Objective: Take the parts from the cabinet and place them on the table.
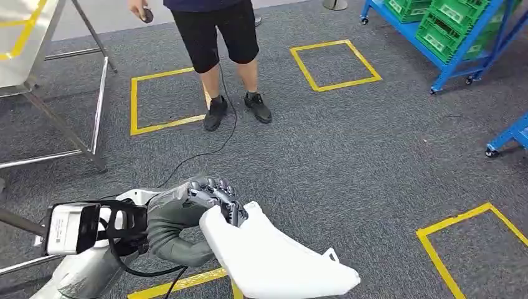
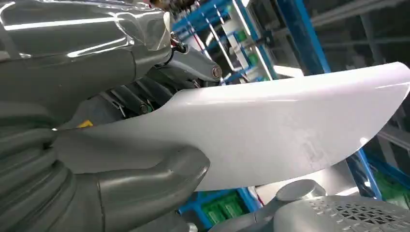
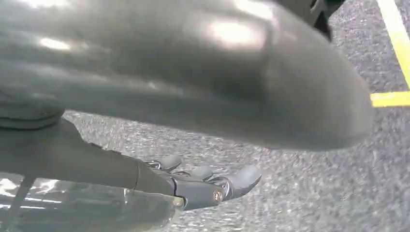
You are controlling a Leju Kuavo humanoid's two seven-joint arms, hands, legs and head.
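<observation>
Left hand (image 1: 208, 198) grasps the white part (image 1: 274, 255): dark fingers over its upper edge, thumb (image 2: 150, 181) under it in the left wrist view. Part is a glossy white curved shell, carried in the air above the grey carpet (image 1: 348, 162), tapering away from the hand, small tab on its far edge.

Right hand (image 3: 208, 186) hangs over the carpet, fingers slightly curled and apart, nothing in it.

Containers: green crates (image 1: 445, 22) sit on the blue wheeled rack (image 1: 461, 56) at the far right; contents can't be made out. A second blue frame's castor (image 1: 492, 151) at the right edge.

Label: white sticker on the left wrist camera block (image 1: 62, 227), print too small to read.

Around: yellow tape squares (image 1: 333, 62) on the carpet, one near right. Person in black shorts and shoes (image 1: 224, 56) stands ahead, holding a small dark object, a black cable (image 1: 212, 146) trailing across the carpet toward the robot. Steel table frame (image 1: 68, 93) at far left.
</observation>
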